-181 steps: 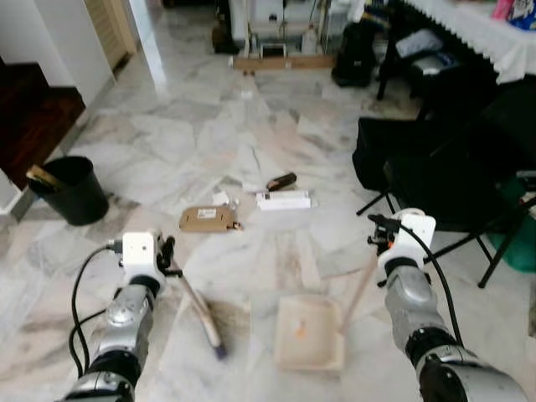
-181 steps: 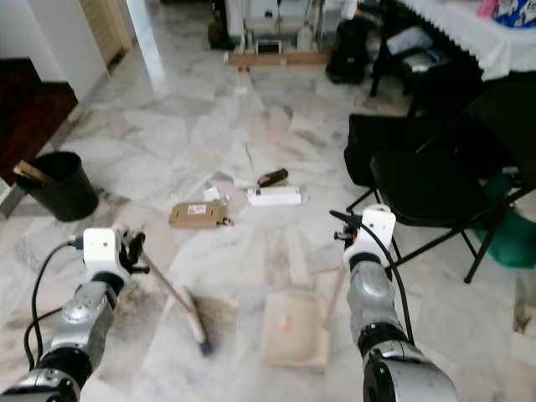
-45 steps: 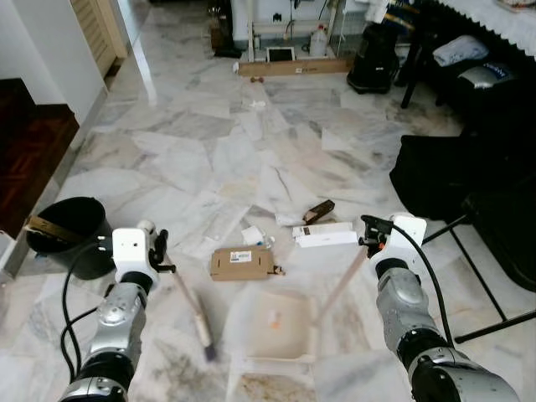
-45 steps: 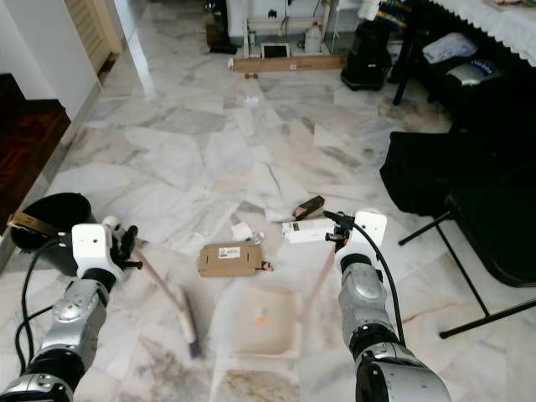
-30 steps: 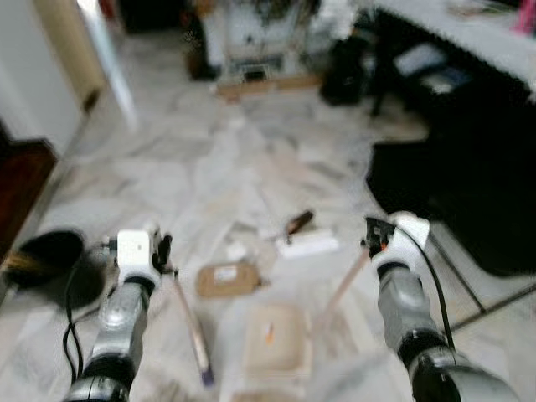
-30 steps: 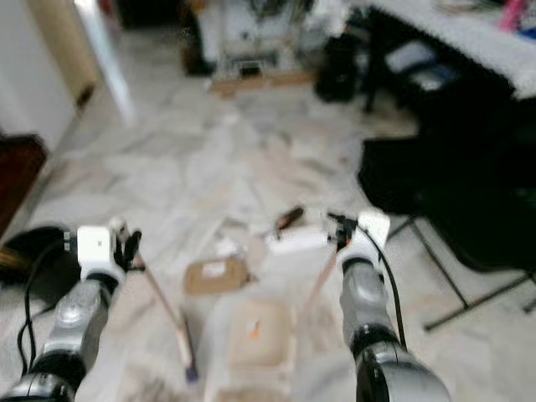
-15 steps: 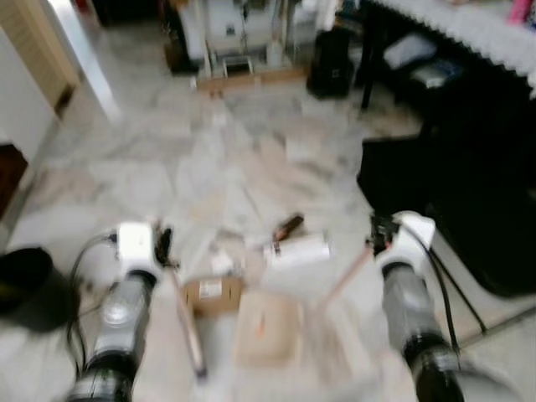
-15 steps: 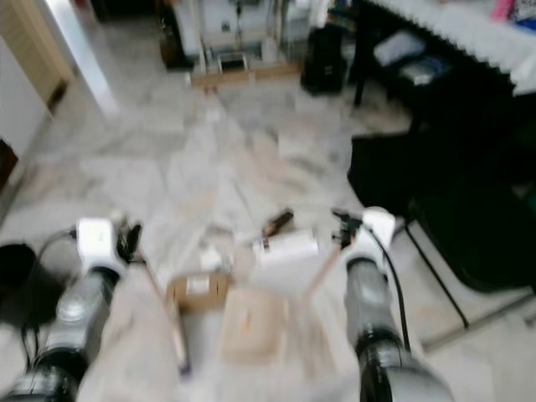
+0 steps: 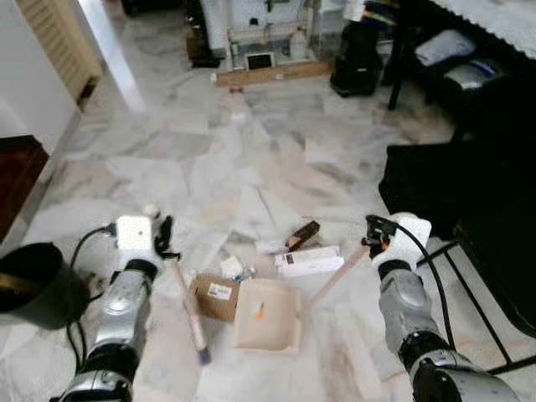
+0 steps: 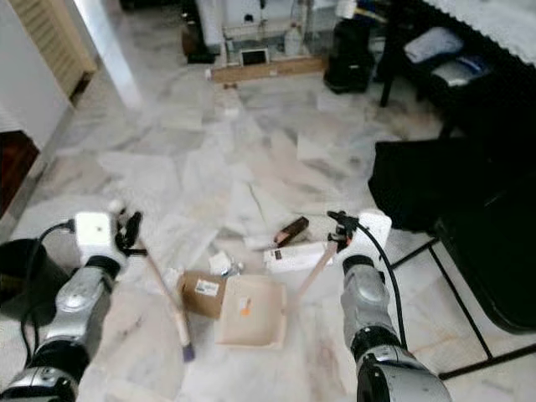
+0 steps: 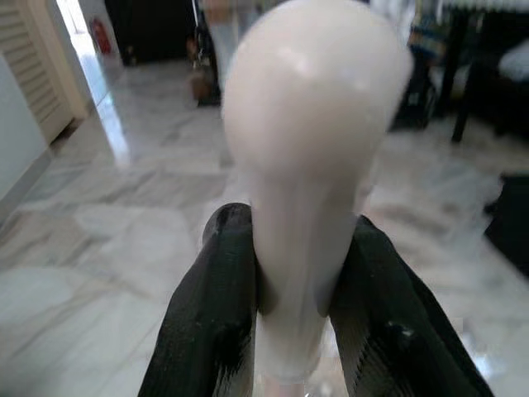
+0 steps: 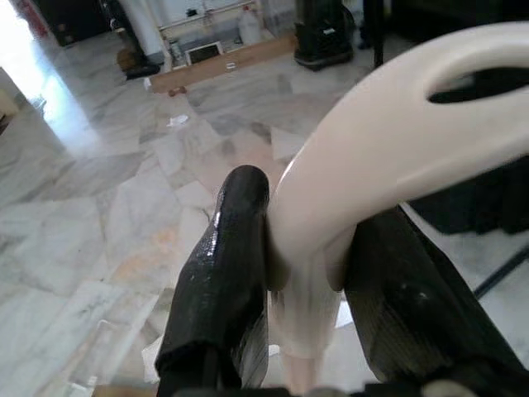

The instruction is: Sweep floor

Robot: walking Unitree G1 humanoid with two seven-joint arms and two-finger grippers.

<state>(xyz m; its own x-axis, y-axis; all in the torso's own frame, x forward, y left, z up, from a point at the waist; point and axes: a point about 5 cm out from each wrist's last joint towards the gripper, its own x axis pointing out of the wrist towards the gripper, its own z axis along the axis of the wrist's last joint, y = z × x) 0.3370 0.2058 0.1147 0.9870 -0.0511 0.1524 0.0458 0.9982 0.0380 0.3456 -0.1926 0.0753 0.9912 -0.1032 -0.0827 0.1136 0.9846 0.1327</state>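
**Clerk:** Item one, the brush (image 9: 189, 314)?

**Checker:** Cream handle, slanting down to a dark head on the marble floor (image 9: 209, 151), just left of the cardboard box (image 9: 216, 297). The left gripper (image 11: 285, 281) is clenched on the handle's rounded top, a black finger (image 11: 216, 306) on each side.

**Clerk:** Item two, the dustpan (image 9: 268, 314)?

**Checker:** Cream pan, flat on the floor, its left edge touching the cardboard box. Its long handle rises to the right. The right gripper (image 12: 307, 273) grasps that handle just below its looped end.

**Clerk:** Litter?

**Checker:** Beyond the pan: a white flat box (image 9: 308, 261), a brown bar-shaped piece (image 9: 303, 235) just behind it, and small white scraps (image 9: 231, 268) near the cardboard box.

**Clerk:** Surroundings?

**Checker:** Black bin (image 9: 33, 283) at far left. Black folding chair (image 9: 477, 243) at right. A long wooden plank (image 9: 272, 72) lies far back, with a black bag (image 9: 356, 54) beside it.
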